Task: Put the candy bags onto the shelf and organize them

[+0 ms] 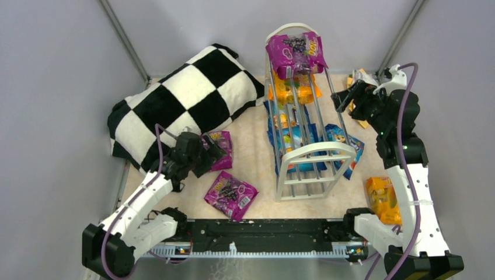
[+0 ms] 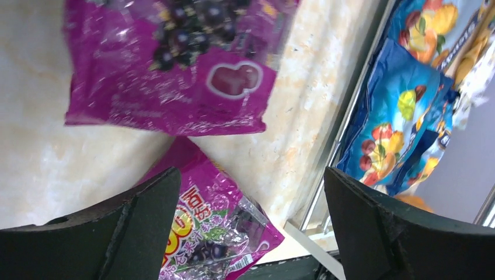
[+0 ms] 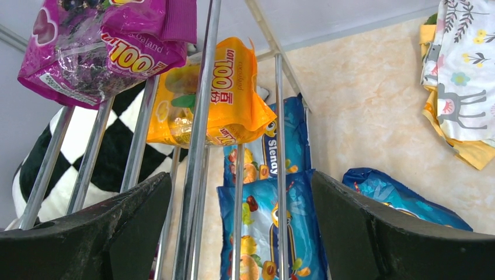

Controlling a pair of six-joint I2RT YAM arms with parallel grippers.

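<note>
The white wire shelf [image 1: 308, 153] stands mid-table, running away from me. It holds a purple candy bag [image 1: 295, 51] on top at the far end, an orange bag [image 1: 292, 88] below it, and blue bags [image 1: 287, 133] low down. Two purple bags [image 1: 220, 143] [image 1: 230, 195] lie on the table to its left. My left gripper [image 1: 211, 153] hovers open over them; in its wrist view [image 2: 251, 227] one purple bag [image 2: 213, 230] lies between the fingers and another [image 2: 175, 64] beyond. My right gripper [image 1: 344, 98] is open and empty by the shelf's far right side, facing its rods [image 3: 198, 134].
A black-and-white checkered pillow [image 1: 187, 99] lies at the back left. A blue bag [image 1: 345, 149] lies against the shelf's right side, and an orange bag [image 1: 382, 198] by the right arm. A patterned cloth [image 3: 461, 76] lies at the back right.
</note>
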